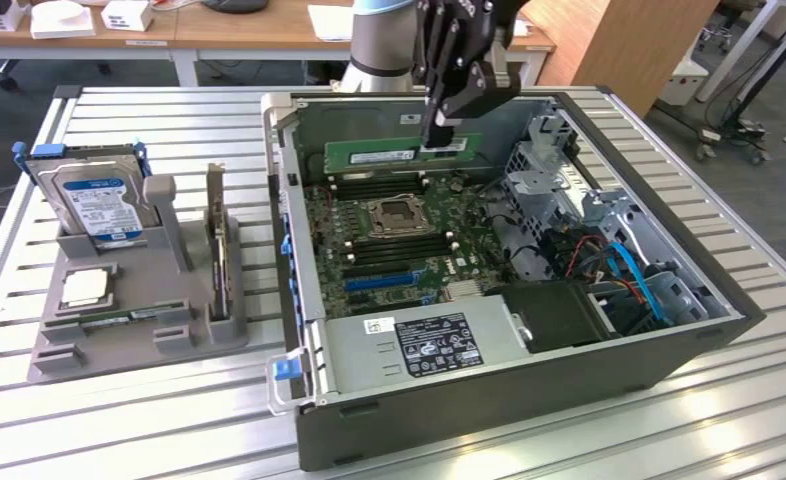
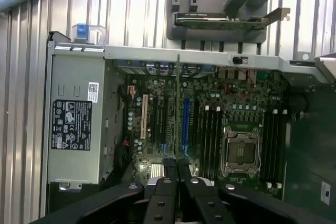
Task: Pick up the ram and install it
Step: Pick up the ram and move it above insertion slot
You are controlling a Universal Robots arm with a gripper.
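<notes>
While the gripper (image 1: 441, 140) hangs over the open case (image 1: 500, 395) in the exterior view, its fingers are pinched nearly closed on the top edge of the ram (image 1: 386, 155). Ram is level, long side across, chips and white sticker facing the camera. It sits inside the case outline at the far end, above the board (image 1: 380, 255), beyond the socket (image 1: 400, 215). It looks clear of the board, not seated in any slot. PSU (image 1: 427, 345) fills the near end of the case. Outside the case, on the exterior view's left, a grey holder (image 1: 126, 335) stands on the slatted table (image 1: 166, 110). The holder carries a hard drive (image 1: 100, 205) upright and a card (image 1: 216, 235) on edge, well apart from the ram.

Wrist view looks straight down into the case (image 2: 210, 55). Gripper (image 2: 177, 169) fingers (image 2: 169, 170) are pressed together on the ram (image 2: 178, 108), seen edge-on as a thin line running across the board. That line falls beside the blue slot (image 2: 185, 124), with the white slot (image 2: 144, 121) further off toward the PSU (image 2: 71, 124). Socket (image 2: 239, 153) lies on the other side of the ram, with the memory slots (image 2: 207, 140) between them. Card (image 2: 220, 20) in its holder shows beyond the case wall.
</notes>
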